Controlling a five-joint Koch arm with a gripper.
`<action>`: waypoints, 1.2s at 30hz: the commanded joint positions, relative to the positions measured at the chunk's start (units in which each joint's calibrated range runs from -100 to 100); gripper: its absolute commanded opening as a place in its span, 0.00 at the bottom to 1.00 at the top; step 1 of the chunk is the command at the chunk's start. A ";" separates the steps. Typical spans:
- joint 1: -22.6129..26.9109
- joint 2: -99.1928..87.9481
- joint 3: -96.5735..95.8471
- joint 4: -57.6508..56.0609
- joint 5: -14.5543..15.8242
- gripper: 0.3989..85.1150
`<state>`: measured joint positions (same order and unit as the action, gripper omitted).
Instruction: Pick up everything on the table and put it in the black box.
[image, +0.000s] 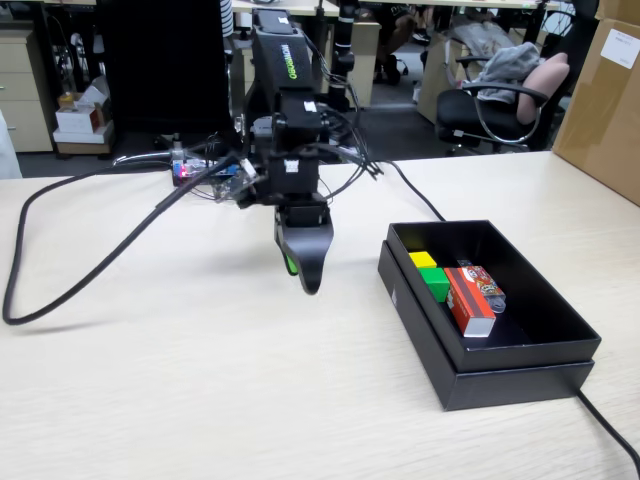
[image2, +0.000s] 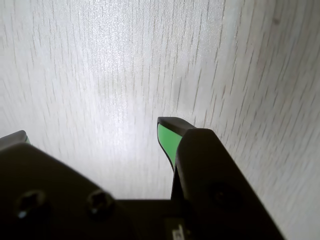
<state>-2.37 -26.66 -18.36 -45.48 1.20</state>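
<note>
Black box (image: 520, 345), nearest the camera, holds green cube (image: 436, 283), yellow cube (image: 423, 260) and red box (image: 468, 300). Gripper (image: 308, 282), left of it, jaws apart, empty. Risk: cable (image: 610, 425) snagging.

Office behind: black chair (image: 490, 105), cardboard boxes (image: 605, 100), drawer cabinet (image: 22, 90).
</note>
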 joint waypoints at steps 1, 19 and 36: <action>0.05 -8.97 -2.31 6.30 -0.34 0.57; 2.10 -48.78 -30.87 17.79 -0.68 0.56; 0.44 -58.65 -53.90 38.18 -1.56 0.55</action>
<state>-1.83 -82.77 -72.51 -10.28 -0.56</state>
